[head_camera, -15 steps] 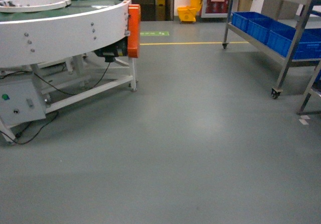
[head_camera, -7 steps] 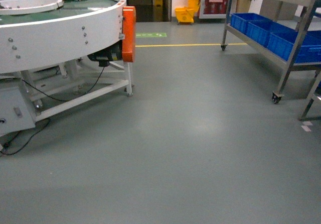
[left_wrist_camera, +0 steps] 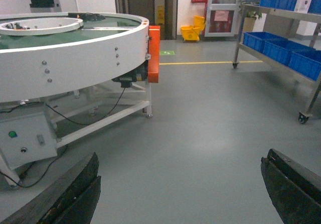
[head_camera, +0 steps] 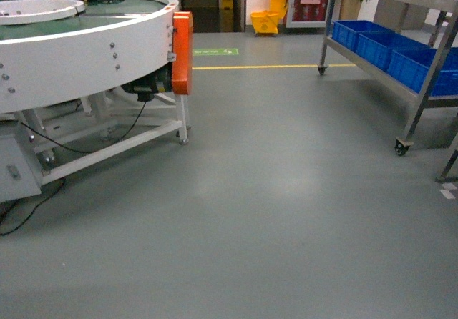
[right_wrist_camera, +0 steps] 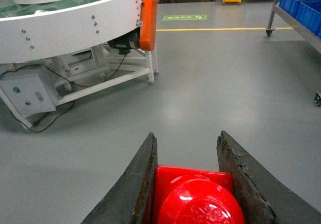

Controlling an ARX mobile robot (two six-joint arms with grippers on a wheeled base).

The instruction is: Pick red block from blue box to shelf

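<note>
Right pincer (right_wrist_camera: 188, 184): I have it clamped on the red block (right_wrist_camera: 193, 196), carried well above the floor.
Left pincer (left_wrist_camera: 180, 189): spread wide, empty.
Shelf (head_camera: 422, 61): ahead to my right, well apart.
Risk: I judge a jolt while driving could loosen the glossy block, or a wide turn clip the round conveyor (head_camera: 86, 47).

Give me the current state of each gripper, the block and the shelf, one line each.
right gripper: jaws shut on the red block
red block: held, stud toward the camera
left gripper: jaws wide open, empty
shelf: standing ahead on the right, on casters, blue crates on its lower tier
</note>
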